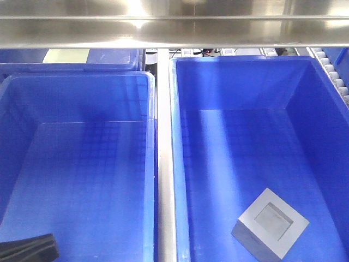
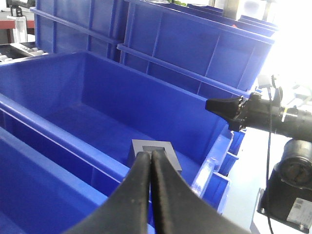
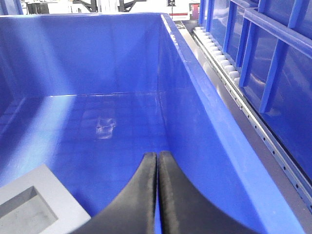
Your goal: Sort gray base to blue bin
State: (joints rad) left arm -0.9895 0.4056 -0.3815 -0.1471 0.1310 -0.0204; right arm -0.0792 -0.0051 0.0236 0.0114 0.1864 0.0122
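Left gripper (image 2: 151, 161): black fingers pressed together, tips meeting with nothing between them; it hangs above the near part of the left crate, pointing toward the block.
Right gripper (image 3: 157, 163): black fingers likewise pressed together and empty, poised inside the bin close to its right wall, above the floor.
Gray base (image 1: 270, 222): lies on the floor of the blue bin, in the near right part, turned cornerwise to the walls, its square recess facing up; free of both grippers. In the right wrist view it (image 3: 34, 204) shows at the lower left, left of the fingers.
Blue bin (image 1: 245, 63): the right one of two side-by-side crates in the front view, deep, smooth-walled, with a fine grid on the floor.
Left crate (image 1: 76, 76): same blue, a black arm part (image 1: 30, 248) showing at its near left corner.
Divider (image 1: 164, 164): pale metal strip between the two crates.
Roller track (image 3: 219, 58): white rollers running along the right of the bin.
Stacked crates (image 2: 195, 39): more blue crates standing beyond the bin in the left wrist view.
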